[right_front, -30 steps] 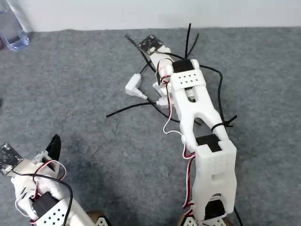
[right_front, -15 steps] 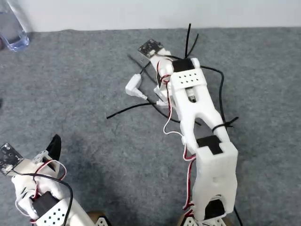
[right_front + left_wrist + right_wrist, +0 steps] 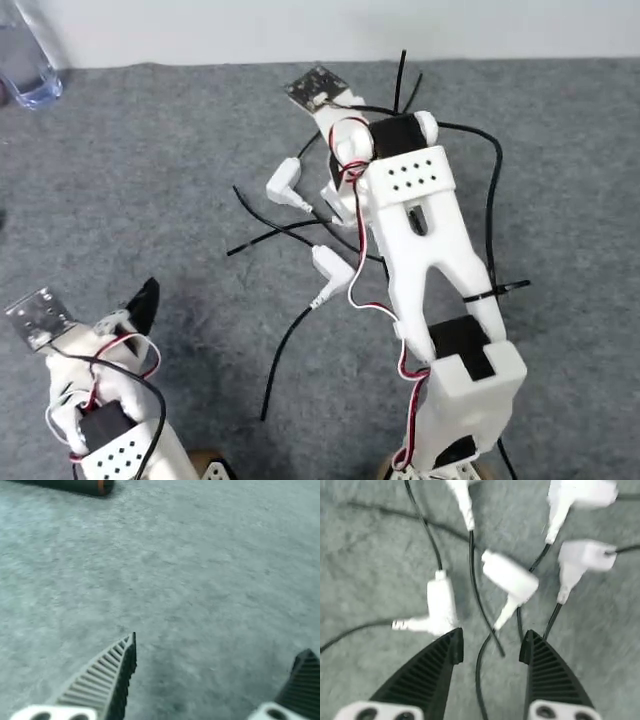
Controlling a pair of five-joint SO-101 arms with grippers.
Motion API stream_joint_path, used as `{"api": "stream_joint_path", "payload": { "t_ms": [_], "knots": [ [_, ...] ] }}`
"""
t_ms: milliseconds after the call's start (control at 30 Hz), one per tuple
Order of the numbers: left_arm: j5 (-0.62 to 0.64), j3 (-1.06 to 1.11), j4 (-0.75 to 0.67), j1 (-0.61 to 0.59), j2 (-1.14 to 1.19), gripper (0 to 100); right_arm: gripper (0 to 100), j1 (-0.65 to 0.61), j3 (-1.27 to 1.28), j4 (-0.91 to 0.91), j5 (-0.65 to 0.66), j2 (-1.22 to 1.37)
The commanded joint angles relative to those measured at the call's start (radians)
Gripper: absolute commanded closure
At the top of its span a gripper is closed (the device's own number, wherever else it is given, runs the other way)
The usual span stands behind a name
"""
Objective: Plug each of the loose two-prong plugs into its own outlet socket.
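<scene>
Several white plugs lie loose on the grey mat (image 3: 150,180), about the middle and toward the far side, their black cords (image 3: 275,232) crossing one over another. From above, the far plug (image 3: 285,183) sits just left of the right arm (image 3: 420,230), and the near plug (image 3: 332,268) lies closer in, beside that arm. I cannot tell which of the white pieces are plugs and which might be sockets.

The right gripper (image 3: 492,637) hangs over the heap with its jaws spread and nothing pinched. A pronged plug (image 3: 441,611) lies just beside one finger, a slanted plug (image 3: 510,582) lies just beyond the gap, and a cord runs right through that gap.

That cord is the worry, I'd say. Closing here would likely nip it rather than a plug body, and any pull would drag the whole tangle and knock the others askew. A plug caught off-centre could twist in the grip, so its prongs would not line up. The arm's own loose red and white wires (image 3: 350,160) hang near the cords and might snag.

The left gripper (image 3: 217,652) is spread too, over bare mat at the near left, well apart from everything. With nothing steadying a socket, a pushed plug may simply shove it along.
</scene>
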Motion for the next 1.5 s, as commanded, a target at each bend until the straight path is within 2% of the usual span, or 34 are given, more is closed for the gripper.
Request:
{"api": "stream_joint_path", "payload": {
  "t_ms": [0,200,333,433,667,833,1200,1467],
  "knots": [
    [-0.005,-0.007,0.0,0.101,-0.009,55,82.3,0.008,-0.058,0.082,-0.009,-0.114],
    [-0.003,-0.007,-0.002,0.345,-0.009,55,82.3,0.016,-0.003,0.136,0.0,-0.285],
    [-0.003,-0.007,-0.002,0.503,-0.009,55,82.3,0.025,0.193,0.111,0.029,-0.449],
    [-0.003,-0.007,-0.002,0.559,-0.009,55,82.3,0.047,0.384,0.05,0.069,-0.598],
    [0.006,-0.007,-0.002,0.56,-0.009,55,82.3,0.137,0.919,-0.202,0.071,-1.041],
    [0.106,-0.007,0.0,0.56,-0.009,55,82.2,0.142,1.257,-0.278,0.071,-1.32],
    [0.164,-0.007,0.014,0.56,-0.003,55,82.2,0.435,1.677,-0.475,0.055,-1.685],
    [0.176,-0.007,0.083,0.56,-0.009,55,82.2,0.472,2.062,-0.55,0.054,-1.992]
  ]
}}
